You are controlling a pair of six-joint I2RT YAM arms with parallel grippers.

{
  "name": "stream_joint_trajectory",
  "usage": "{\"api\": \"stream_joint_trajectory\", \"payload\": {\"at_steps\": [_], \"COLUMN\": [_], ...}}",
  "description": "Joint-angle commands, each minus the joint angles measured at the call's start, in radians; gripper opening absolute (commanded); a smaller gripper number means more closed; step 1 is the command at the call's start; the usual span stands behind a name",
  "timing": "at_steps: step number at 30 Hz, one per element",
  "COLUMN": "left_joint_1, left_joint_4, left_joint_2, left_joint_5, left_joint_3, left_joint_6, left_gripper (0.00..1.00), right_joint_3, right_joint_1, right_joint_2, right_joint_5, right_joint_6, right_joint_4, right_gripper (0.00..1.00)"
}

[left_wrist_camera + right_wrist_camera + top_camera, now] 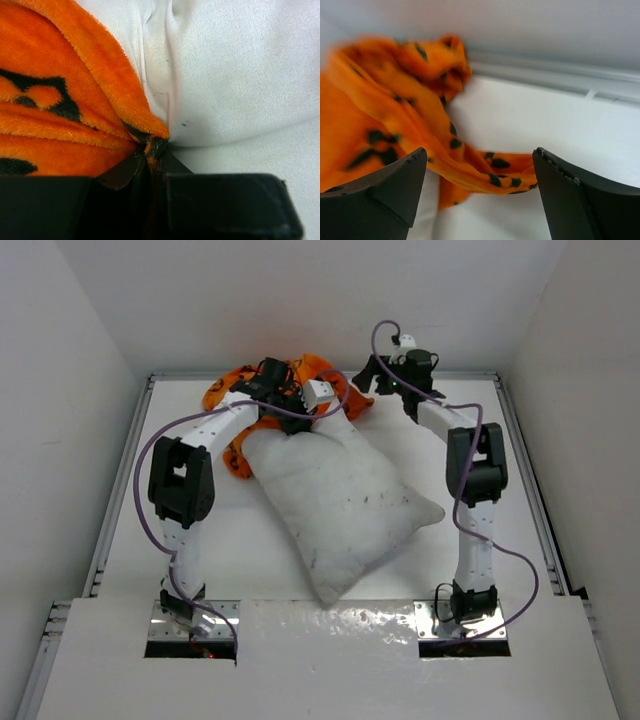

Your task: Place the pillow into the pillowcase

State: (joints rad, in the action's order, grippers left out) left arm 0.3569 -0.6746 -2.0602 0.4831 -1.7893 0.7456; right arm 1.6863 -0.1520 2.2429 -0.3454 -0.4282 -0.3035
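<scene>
At the far end of the bench (250, 550), the orange pillowcase (310, 370) lies bunched up by the back edge. One fold of it trails down beside the left side of the pillow (340, 505). The pillow lies flat and slantwise across the middle of the bench, its far end touching the crumpled case, and as far as I can see it is outside it. The left claw (156, 149) is pinched together on a hem of the pillowcase, right where the orange fleece meets the white pillow cloth. The right claw (480, 152) hangs by the far right of the heap, its fingers (395, 192) spread apart and gripping nothing. The orange cloth lies on the bench just ahead of it.
</scene>
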Motion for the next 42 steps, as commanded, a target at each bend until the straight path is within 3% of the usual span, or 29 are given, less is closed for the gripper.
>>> {"api": "stream_joint_trajectory", "payload": {"at_steps": [1, 7, 10, 11, 13, 15, 16, 20, 25, 28, 31, 34, 38, 42], "left_joint_1": [-0.032, -0.039, -0.039, -0.039, -0.039, -0.039, -0.039, -0.038, -0.019, 0.003, 0.036, 0.082, 0.117, 0.134], "left_joint_4": [-0.106, -0.102, -0.098, -0.106, -0.109, -0.109, -0.111, -0.128, -0.148, -0.166, -0.249, -0.345, -0.296, -0.338], "left_joint_2": [0.0, 0.005, 0.003, 0.0, -0.001, -0.003, -0.003, 0.0, -0.008, -0.017, -0.026, -0.037, -0.034, -0.032], "left_joint_5": [-0.077, -0.086, -0.072, -0.066, -0.055, -0.066, -0.067, -0.052, 0.015, 0.061, 0.169, 0.227, 0.253, 0.261], "left_joint_3": [0.042, 0.041, 0.03, 0.022, 0.01, 0.001, -0.004, -0.073, -0.189, -0.268, -0.35, -0.371, -0.183, -0.093], "left_joint_6": [0.021, 0.051, 0.055, 0.058, 0.064, 0.067, 0.067, 0.041, 0.015, 0.029, 0.099, 0.173, 0.186, 0.299], "left_gripper": [0.09, 0.09, 0.09, 0.09, 0.09, 0.11, 0.12, 0.36, 0.52, 0.7, 1.0, 1.0, 1.0, 1.0], "right_joint_3": [0.107, 0.058, 0.053, 0.05, 0.004, -0.034, -0.068, -0.195, -0.437, -0.566, -0.652, -0.704, -0.721, -0.747], "right_joint_1": [-0.012, -0.026, -0.035, -0.038, -0.053, -0.064, -0.066, -0.069, -0.103, -0.15, -0.208, -0.247, -0.251, -0.251], "right_joint_2": [0.105, 0.155, 0.179, 0.184, 0.17, 0.153, 0.147, 0.057, -0.101, -0.219, -0.314, -0.356, -0.351, -0.381], "right_joint_5": [-0.142, -0.234, -0.25, -0.282, -0.285, -0.245, -0.224, -0.162, -0.097, -0.046, 0.02, 0.083, 0.097, 0.103], "right_joint_6": [0.084, 0.117, 0.109, 0.103, 0.097, 0.085, 0.069, -0.012, -0.024, -0.05, -0.11, -0.207, -0.299, -0.305], "right_joint_4": [0.049, -0.006, -0.017, -0.026, -0.054, -0.101, -0.115, -0.253, -0.332, -0.362, -0.355, -0.384, -0.396, -0.372], "right_gripper": [0.86, 0.86, 0.61, 0.47, 0.34, 0.06, 0.0, 0.0, 0.0, 0.0, 0.0, 0.0, 0.0, 0.0]}}
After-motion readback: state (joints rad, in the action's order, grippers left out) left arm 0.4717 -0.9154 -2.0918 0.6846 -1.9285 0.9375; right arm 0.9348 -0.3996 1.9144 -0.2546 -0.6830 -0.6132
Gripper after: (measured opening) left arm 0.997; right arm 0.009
